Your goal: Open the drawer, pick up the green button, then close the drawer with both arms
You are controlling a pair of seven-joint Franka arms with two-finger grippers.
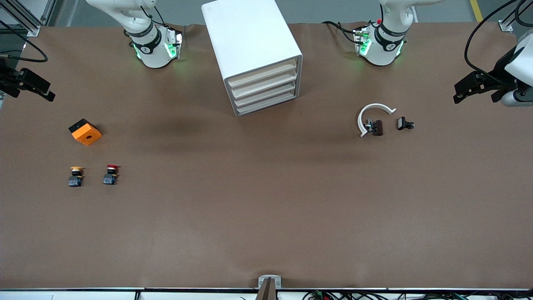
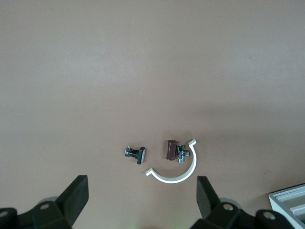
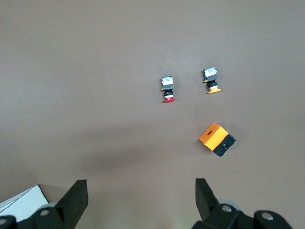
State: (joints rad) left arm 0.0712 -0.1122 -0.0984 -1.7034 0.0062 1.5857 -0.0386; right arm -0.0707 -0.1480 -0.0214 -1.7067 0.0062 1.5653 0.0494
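Note:
The white cabinet stands between the two arm bases, and all its cream drawer fronts are shut. The drawer is the lowest one. A corner of the cabinet shows in both wrist views. The button is hidden. My left gripper hangs open and empty high over the left arm's end of the table. Over the right arm's end, my right gripper is likewise open and empty, high above the bare tabletop.
Toward the right arm's end lie an orange-and-black box, a yellow-capped button and a red-capped button. Toward the left arm's end lie a white curved clip, a brown part and a small black part.

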